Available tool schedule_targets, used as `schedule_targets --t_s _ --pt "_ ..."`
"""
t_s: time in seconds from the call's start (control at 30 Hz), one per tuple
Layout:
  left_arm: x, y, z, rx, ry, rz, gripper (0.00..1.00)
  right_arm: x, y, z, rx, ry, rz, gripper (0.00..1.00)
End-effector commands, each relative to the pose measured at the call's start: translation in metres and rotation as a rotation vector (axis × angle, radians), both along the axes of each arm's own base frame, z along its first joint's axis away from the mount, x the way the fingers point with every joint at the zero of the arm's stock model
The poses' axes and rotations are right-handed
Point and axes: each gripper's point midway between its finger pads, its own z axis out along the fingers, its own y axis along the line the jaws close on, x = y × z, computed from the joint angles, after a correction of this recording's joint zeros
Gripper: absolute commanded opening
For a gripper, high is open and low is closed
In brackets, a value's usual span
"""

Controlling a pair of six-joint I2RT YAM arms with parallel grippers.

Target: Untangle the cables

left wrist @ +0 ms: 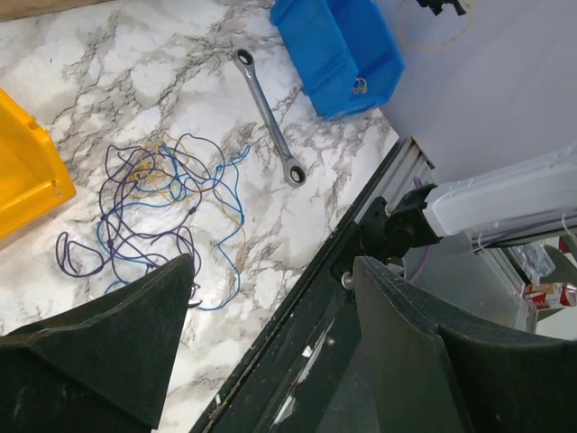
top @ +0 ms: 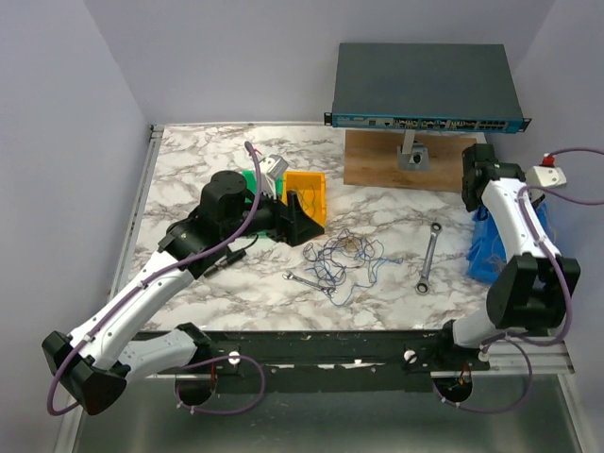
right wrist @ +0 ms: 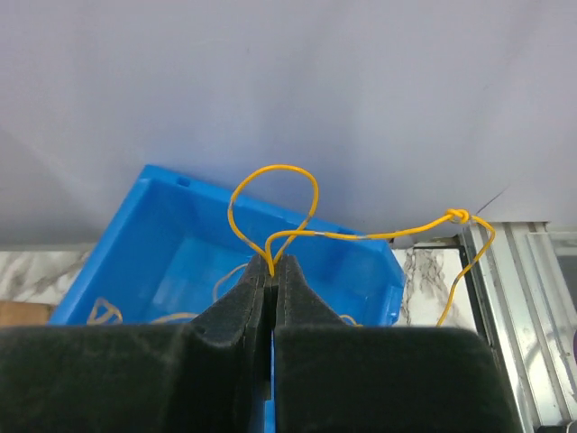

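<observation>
The cables [top: 342,257] lie in a loose tangle of thin blue, dark and yellowish strands on the marble table, also seen in the left wrist view [left wrist: 162,198]. My left gripper [top: 307,225] hovers just left of the tangle. Its jaws [left wrist: 270,266] stand open with nothing between them. My right gripper [right wrist: 272,269] is shut on a thin yellow cable [right wrist: 361,234], which loops above the fingertips and trails right to a knot. It hangs over the blue bin [right wrist: 162,244] at the table's right side, where the right gripper [top: 477,179] is raised near the wall.
A long ratchet wrench [top: 429,257] lies right of the tangle, a small wrench [top: 297,279] at its left. A yellow bin [top: 305,193] and a green part [top: 250,179] sit behind the left gripper. A network switch [top: 425,85] on a wooden board [top: 401,160] stands at the back.
</observation>
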Motion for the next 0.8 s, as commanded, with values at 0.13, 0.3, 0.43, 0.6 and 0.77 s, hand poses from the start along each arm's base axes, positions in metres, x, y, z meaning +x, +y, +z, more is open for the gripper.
schedule_targets --t_s 0.13,0.3,0.43,0.6,0.77 --pt "0.003 0.011 0.014 0.058 -0.059 0.004 0.74 -0.012 -0.023 -0.041 -0.077 0.072 -0.167 0.01" --pt "0.008 0.012 0.001 0.066 -0.048 0.012 0.74 0.006 -0.029 -0.067 -0.050 0.146 -0.184 0.51" --pt "0.013 0.009 -0.008 0.068 -0.026 0.009 0.74 0.015 -0.025 -0.073 0.012 0.139 -0.168 0.80" --pt "0.011 0.007 -0.011 0.058 -0.017 -0.002 0.74 0.058 -0.011 -0.087 0.217 0.017 0.114 0.88" --pt "0.008 0.011 -0.018 0.064 -0.014 0.001 0.74 0.089 0.041 -0.056 0.335 -0.195 0.582 1.00"
